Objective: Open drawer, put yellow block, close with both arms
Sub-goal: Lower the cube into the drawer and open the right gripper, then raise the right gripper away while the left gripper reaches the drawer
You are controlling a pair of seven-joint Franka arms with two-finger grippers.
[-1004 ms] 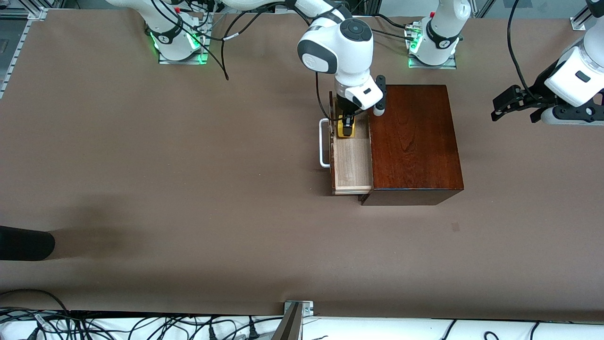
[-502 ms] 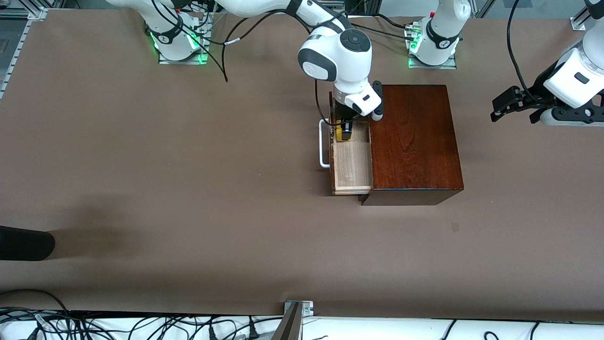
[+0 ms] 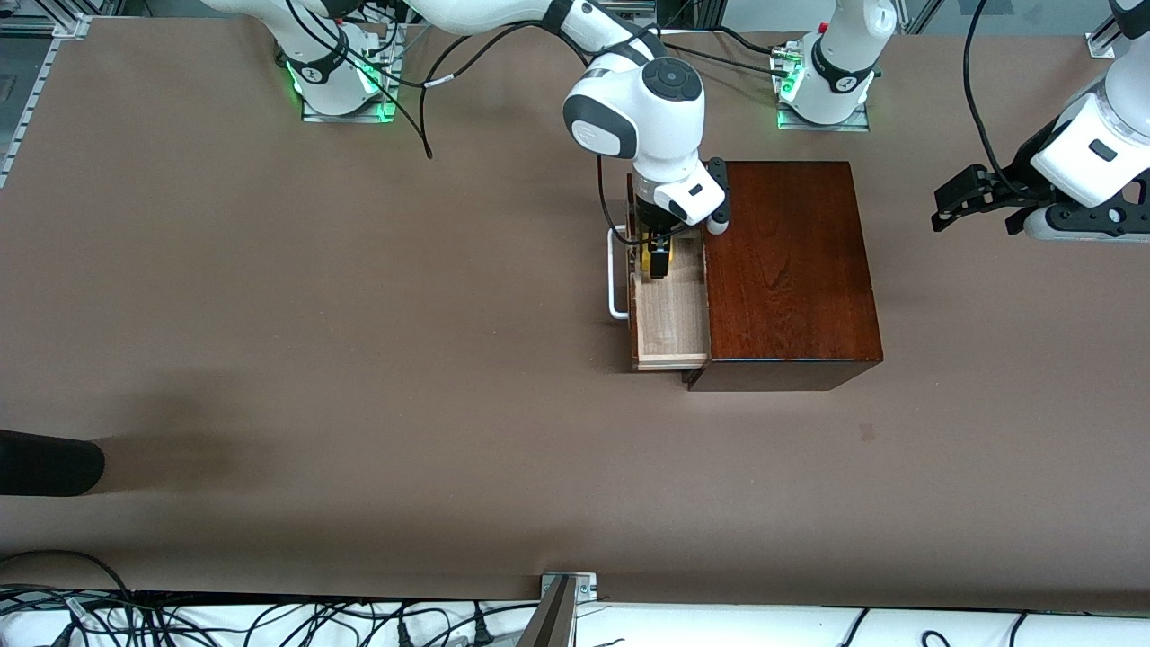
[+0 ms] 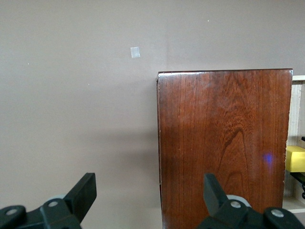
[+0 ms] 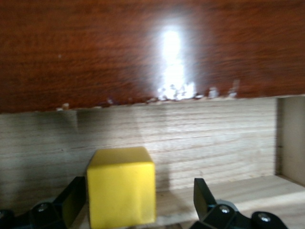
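The drawer (image 3: 669,314) stands pulled out of the dark mahogany box (image 3: 791,270), its white handle (image 3: 615,274) toward the right arm's end of the table. My right gripper (image 3: 658,261) is down inside the drawer's end that lies farther from the front camera. The yellow block (image 5: 121,186) sits on the drawer floor between the open fingers, against one finger and apart from the other. My left gripper (image 3: 979,202) is open and empty, in the air off the box toward the left arm's end. Its wrist view shows the box top (image 4: 224,143) and the block (image 4: 295,158).
A black rounded object (image 3: 49,463) lies at the table edge toward the right arm's end. A small tape mark (image 3: 867,432) lies on the table nearer to the front camera than the box. Cables trail by the right arm's base (image 3: 341,81).
My right gripper has opened in the drawer and let go of the yellow block. The left arm has barely shifted.
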